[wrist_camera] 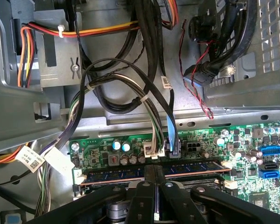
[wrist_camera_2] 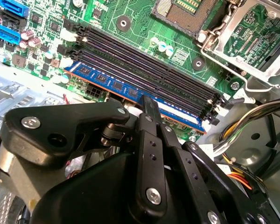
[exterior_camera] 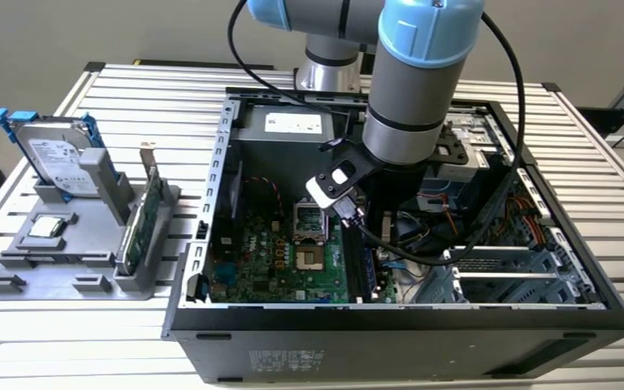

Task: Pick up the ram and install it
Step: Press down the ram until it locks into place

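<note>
The ram (wrist_camera_2: 100,79) is a long blue stick with black chips. It stands on edge in the memory slot nearest my gripper, beside three empty black slots (wrist_camera_2: 144,60) on the green motherboard (exterior_camera: 279,260). My gripper (wrist_camera_2: 148,100) is shut on the ram's top edge near the middle of its length. In the first wrist view the ram (wrist_camera: 112,173) runs across in front of the gripper (wrist_camera: 155,171), whose black fingers are pressed together over it. In the exterior view my arm (exterior_camera: 409,106) reaches down into the open computer case (exterior_camera: 399,325).
The open CPU socket (exterior_camera: 309,219) lies next to the slots. Cable bundles (wrist_camera: 149,93) and a drive cage (exterior_camera: 507,268) crowd the case beside the arm. On the exterior view's left, a grey holder (exterior_camera: 62,260) carries a hard drive (exterior_camera: 58,158) and a green expansion card (exterior_camera: 139,219).
</note>
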You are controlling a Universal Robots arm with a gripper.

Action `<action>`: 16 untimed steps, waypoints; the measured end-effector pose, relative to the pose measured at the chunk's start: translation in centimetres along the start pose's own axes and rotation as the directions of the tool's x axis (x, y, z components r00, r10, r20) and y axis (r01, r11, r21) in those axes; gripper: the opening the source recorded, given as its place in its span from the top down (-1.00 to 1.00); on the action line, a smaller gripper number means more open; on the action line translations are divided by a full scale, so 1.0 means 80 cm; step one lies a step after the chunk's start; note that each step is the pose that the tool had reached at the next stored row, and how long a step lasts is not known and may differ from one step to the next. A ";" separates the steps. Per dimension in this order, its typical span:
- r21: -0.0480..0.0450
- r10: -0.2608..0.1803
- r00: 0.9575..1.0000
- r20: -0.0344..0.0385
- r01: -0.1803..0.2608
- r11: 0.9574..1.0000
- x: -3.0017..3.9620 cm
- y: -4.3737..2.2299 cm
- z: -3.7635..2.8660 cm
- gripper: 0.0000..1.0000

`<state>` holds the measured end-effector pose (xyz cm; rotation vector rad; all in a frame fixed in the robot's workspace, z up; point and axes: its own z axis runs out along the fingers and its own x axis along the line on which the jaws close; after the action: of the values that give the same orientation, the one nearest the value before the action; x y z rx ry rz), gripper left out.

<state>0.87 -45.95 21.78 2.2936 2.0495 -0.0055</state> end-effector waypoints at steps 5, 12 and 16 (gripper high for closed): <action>0.000 0.000 1.000 0.000 0.000 1.000 0.0000 0.0000 0.0000 1.00; 0.000 0.000 1.000 0.000 0.000 1.000 0.0000 0.0000 0.0000 1.00; 0.000 0.000 1.000 0.000 0.000 1.000 0.0000 0.0000 0.0000 1.00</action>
<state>0.87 -45.94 21.78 2.2934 2.0495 -0.0057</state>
